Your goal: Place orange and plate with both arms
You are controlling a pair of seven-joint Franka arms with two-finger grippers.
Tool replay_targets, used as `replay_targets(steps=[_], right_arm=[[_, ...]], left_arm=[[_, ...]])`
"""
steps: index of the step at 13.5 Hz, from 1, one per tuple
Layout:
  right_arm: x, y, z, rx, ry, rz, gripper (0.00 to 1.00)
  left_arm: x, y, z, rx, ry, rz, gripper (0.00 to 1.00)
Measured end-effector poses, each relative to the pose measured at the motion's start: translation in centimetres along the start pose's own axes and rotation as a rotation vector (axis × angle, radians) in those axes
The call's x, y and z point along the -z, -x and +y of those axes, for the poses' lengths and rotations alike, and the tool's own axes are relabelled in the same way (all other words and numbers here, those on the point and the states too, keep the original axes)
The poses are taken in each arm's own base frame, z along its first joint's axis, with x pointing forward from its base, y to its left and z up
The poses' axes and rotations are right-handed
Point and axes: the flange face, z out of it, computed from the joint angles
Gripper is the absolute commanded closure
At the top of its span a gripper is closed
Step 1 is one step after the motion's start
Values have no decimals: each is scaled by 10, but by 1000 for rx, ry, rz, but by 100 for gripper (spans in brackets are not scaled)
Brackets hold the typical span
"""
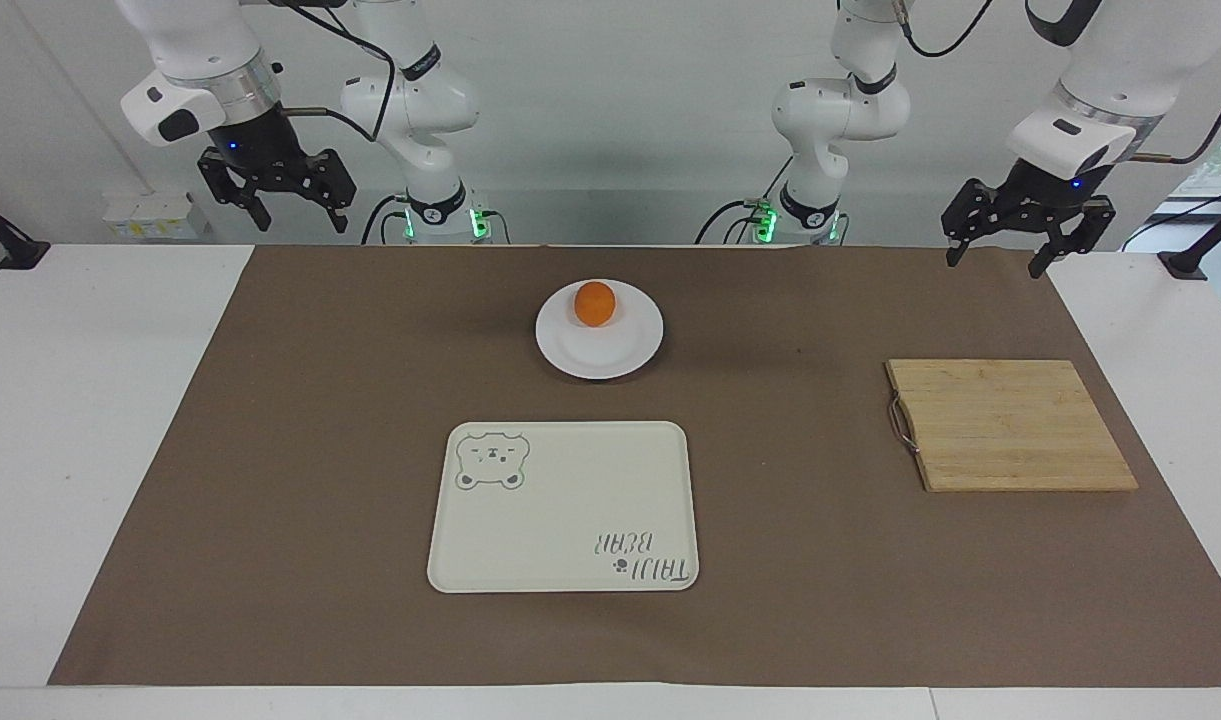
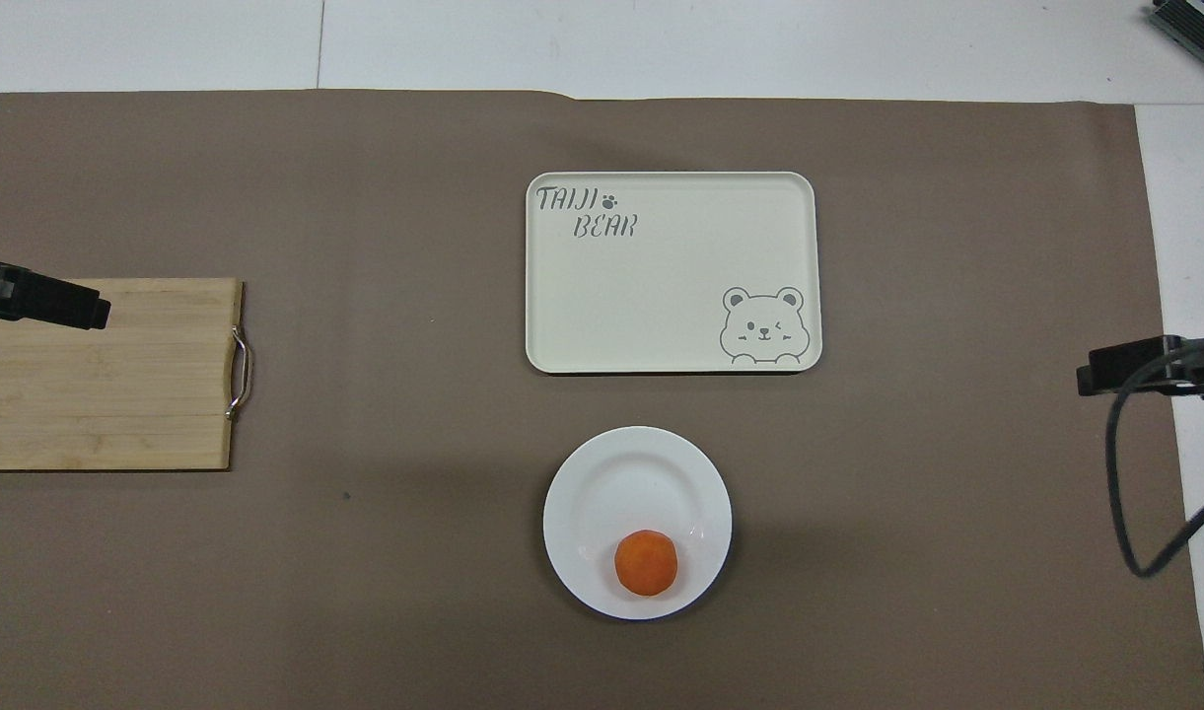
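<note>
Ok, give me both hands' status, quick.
Left hand: open, holding nothing, raised over the table edge at its own end.
Right hand: open, holding nothing, raised at its own end.

glossy plate [image 1: 599, 345], wooden board [image 1: 1010, 424]

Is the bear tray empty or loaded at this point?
Empty. The bear tray shows only its printed drawing and lettering; the orange sits on the plate, which lies nearer the robots, apart from the tray.

White table [image 1: 90, 420], brown mat [image 1: 300, 420]
</note>
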Motion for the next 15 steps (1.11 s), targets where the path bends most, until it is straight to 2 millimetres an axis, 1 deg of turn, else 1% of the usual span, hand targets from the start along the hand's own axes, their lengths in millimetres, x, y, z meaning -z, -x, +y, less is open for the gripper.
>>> replay_targets(steps=[3,7,13,15], right_arm=[[0,0,0,0,0,0,0],[0,0,0,0,0,0,0],[-1,1,0,1,0,-9,0],[-2,2,-1,32,-18,-20,0]], left_arm=[[0,1,-3,9,0,0,0],[1,5,-21,41,-2,1,0],[1,5,-22,44,-2,1,0],[1,5,-22,44,-2,1,0]])
